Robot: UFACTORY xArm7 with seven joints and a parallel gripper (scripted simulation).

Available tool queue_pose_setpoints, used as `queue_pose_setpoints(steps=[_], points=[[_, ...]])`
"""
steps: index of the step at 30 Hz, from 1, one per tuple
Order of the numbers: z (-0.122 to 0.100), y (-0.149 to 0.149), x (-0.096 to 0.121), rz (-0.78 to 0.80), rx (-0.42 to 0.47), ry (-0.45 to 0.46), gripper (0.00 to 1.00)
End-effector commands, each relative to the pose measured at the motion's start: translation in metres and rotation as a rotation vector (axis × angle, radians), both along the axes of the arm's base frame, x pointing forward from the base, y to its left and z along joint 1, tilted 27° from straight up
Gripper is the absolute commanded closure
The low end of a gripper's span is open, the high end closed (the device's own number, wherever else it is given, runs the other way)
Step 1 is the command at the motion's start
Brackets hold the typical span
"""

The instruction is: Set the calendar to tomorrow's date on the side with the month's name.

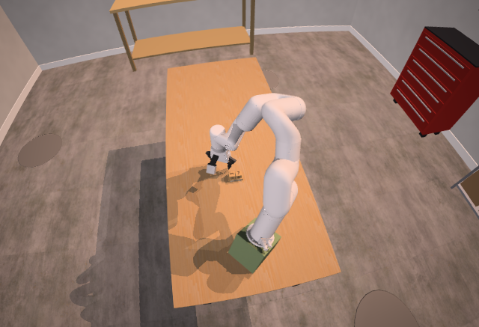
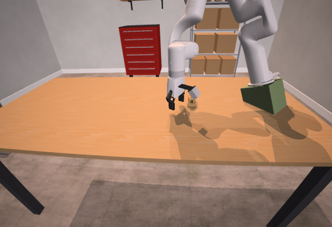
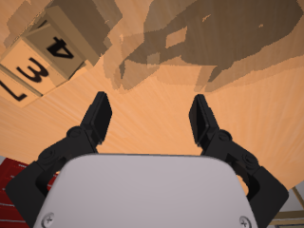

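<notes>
Calendar (image 1: 235, 176) (image 2: 191, 104) (image 3: 49, 59): mid-bench (image 1: 200, 102) (image 2: 107, 117), well in from every edge | my claw (image 1: 220, 167) (image 2: 176, 103) (image 3: 150, 103): spread beside it; empty, likely so a cube (image 3: 34, 66) can fit between | date side: cannot tell

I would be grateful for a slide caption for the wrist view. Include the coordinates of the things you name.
Open black-fingered pincer (image 3: 150, 103) beside wooden cubes, one (image 3: 45, 59) showing black digits 3 and 4.

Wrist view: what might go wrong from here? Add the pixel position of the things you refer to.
The open claw (image 1: 220, 167) (image 2: 176, 105) (image 3: 150, 103) is beside the digit cubes, not around them. Lowered here, it would probably miss. The cube showing 3 on top (image 3: 35, 68) sits close against its neighbour showing 7 (image 3: 13, 91), so a careless sideways approach could knock both.
</notes>
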State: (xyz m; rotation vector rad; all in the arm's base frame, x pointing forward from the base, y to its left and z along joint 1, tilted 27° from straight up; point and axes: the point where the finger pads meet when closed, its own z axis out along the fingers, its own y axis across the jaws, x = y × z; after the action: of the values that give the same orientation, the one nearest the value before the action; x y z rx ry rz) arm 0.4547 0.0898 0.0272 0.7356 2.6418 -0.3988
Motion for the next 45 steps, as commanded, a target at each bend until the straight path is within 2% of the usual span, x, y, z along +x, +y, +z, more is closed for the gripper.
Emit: queue_pose_setpoints(steps=[1, 17, 28, 36, 39, 45], points=[[0.001, 0.001, 0.001, 0.002, 0.002, -0.002, 0.00], [0.002, 0.002, 0.001, 0.002, 0.002, -0.002, 0.00], [0.030, 0.013, -0.008, 0.002, 0.002, -0.002, 0.00], [0.034, 0.015, -0.009, 0.001, 0.002, -0.003, 0.00], [0.034, 0.014, -0.009, -0.044, 0.016, -0.021, 0.00], [0.038, 0.006, -0.010, -0.232, 0.073, -0.097, 0.00]])
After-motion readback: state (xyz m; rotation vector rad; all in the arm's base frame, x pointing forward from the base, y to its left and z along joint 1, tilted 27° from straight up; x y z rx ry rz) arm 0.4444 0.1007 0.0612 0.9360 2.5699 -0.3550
